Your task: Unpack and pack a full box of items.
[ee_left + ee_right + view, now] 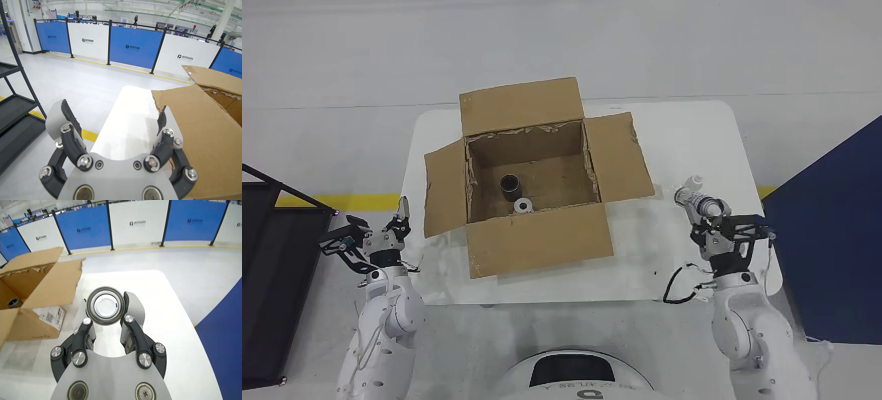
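too small to identify in box (542, 105): dark tube (511, 184), white ring (525, 206). cut off at 9 o'clock: rack (262, 300).

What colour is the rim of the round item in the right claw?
The round item has a metallic grey rim, white centre; clearest in the right wrist view.

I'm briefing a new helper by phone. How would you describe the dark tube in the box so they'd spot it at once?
On the white table sits an open cardboard box, flaps spread. Two small things are on its floor, and the dark tube stands near the middle, hollow end up. Unlike the white roll beside it, it is dark and larger.
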`<control>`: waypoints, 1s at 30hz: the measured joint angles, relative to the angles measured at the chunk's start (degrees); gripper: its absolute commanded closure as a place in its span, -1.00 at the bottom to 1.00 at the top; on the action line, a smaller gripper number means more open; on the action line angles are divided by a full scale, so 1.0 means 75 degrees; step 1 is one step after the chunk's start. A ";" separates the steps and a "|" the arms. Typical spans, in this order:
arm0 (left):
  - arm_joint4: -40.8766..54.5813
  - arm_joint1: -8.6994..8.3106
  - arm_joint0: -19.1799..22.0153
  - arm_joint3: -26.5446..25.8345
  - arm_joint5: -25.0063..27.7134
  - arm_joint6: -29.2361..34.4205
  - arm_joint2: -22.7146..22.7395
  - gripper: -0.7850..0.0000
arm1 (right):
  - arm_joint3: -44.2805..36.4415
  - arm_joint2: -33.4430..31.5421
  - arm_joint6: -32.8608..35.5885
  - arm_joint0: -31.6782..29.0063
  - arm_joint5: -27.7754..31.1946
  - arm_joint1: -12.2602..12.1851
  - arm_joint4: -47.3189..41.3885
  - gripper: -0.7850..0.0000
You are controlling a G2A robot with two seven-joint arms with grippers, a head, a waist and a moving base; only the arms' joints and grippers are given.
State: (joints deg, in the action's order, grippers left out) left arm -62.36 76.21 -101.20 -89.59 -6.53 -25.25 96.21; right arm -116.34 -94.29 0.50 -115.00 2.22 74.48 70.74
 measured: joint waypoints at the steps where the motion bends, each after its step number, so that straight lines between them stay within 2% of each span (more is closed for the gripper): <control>1: 0.0000 0.0000 0.0000 0.0000 0.0000 0.0000 0.0000 -1.00 | 0.0021 -0.0040 0.0299 -0.0037 0.0015 -0.0005 -0.0095 1.00; 7: 0.0000 0.0000 0.0000 0.0000 0.0000 0.0000 0.0000 -1.00 | 0.0238 -0.0146 0.1930 0.0265 -0.0179 -0.0020 -0.0686 1.00; 13: 0.0000 0.0000 0.0000 0.0000 0.0000 0.0000 0.0000 -1.00 | 0.0362 -0.0127 0.3001 0.0631 -0.0442 -0.0037 -0.0788 1.00; 14: 0.0000 0.0000 0.0000 0.0000 0.0000 0.0000 0.0000 -1.00 | 0.0385 -0.0127 0.3128 0.0674 -0.0505 -0.0038 -0.0787 0.76; 16: 0.0000 0.0000 0.0000 0.0000 0.0000 0.0000 0.0000 -1.00 | 0.0443 -0.0124 0.3465 0.0794 -0.0728 -0.0040 -0.0748 0.70; 19: 0.0000 0.0000 0.0000 0.0000 0.0000 0.0000 0.0000 -1.00 | 0.0488 -0.0070 0.3928 0.0990 -0.1007 -0.0044 -0.0633 0.48; 21: 0.0000 0.0000 0.0000 0.0000 0.0000 0.0000 0.0000 -1.00 | 0.0493 -0.0020 0.4186 0.1109 -0.1141 -0.0047 -0.0514 0.42; 23: 0.0000 0.0000 0.0000 0.0000 0.0000 0.0000 0.0000 -1.00 | 0.0487 0.0037 0.4382 0.1243 -0.1186 -0.0052 -0.0425 0.22; 24: 0.0000 0.0000 0.0000 0.0000 0.0000 0.0000 0.0000 -1.00 | 0.0488 0.0053 0.4440 0.1291 -0.1194 -0.0054 -0.0393 0.07; 25: 0.0000 0.0000 0.0000 0.0000 0.0000 0.0000 0.0000 -1.00 | 0.0479 0.0073 0.4505 0.1344 -0.1196 -0.0057 -0.0358 -0.18; 26: 0.0000 0.0000 0.0000 0.0000 0.0000 0.0000 0.0000 -1.00 | 0.0464 0.0086 0.4543 0.1375 -0.1196 -0.0059 -0.0334 -1.00; 30: 0.0000 0.0000 0.0000 0.0000 0.0000 0.0000 0.0000 -1.00 | 0.0372 0.0079 0.4541 0.1423 -0.1226 -0.0064 -0.0289 -1.00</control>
State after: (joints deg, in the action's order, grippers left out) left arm -62.36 76.21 -101.20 -89.59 -6.53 -25.25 96.21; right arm -113.55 -93.70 34.56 -104.32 -6.98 74.01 68.57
